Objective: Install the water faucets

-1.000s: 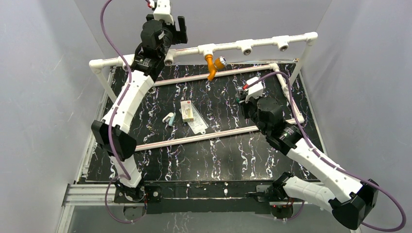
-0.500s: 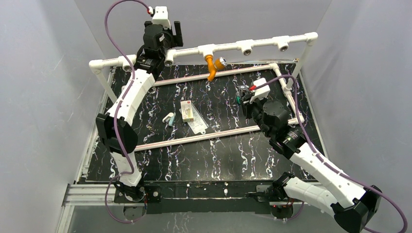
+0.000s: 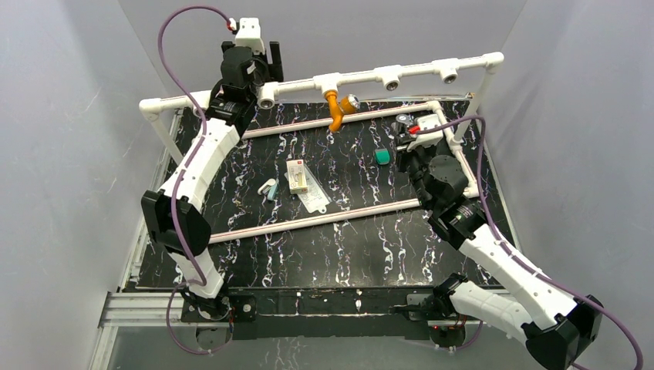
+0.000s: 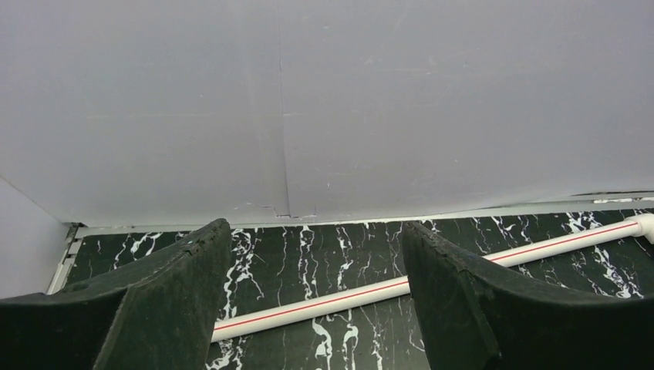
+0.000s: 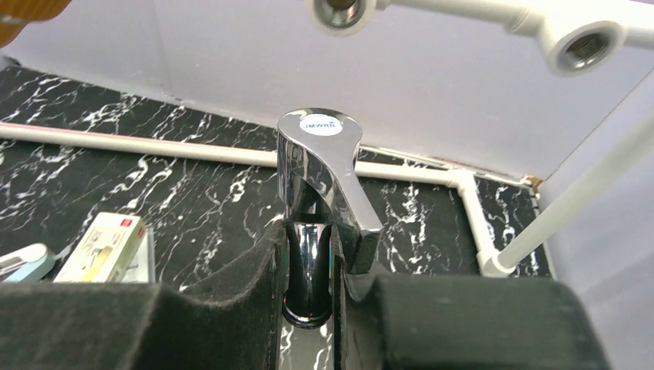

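The orange plastic faucet hangs from a tee of the raised white pipe, its shiny knob pointing right. My right gripper is shut on the chrome faucet, held above the table's far right. In the right wrist view the chrome faucet stands upright between my fingers, lever on top, below two empty tee sockets. My left gripper is open and empty by the pipe's left end. It also shows open in the left wrist view.
A small green block lies on the black marbled table beside my right wrist. A small box on a plastic bag and a small white and blue item lie mid-table. White pipes cross the table. Grey walls close in all round.
My right gripper has moved farther back and right with the chrome faucet, uncovering the green block. My left gripper has shifted slightly left and down near the pipe.
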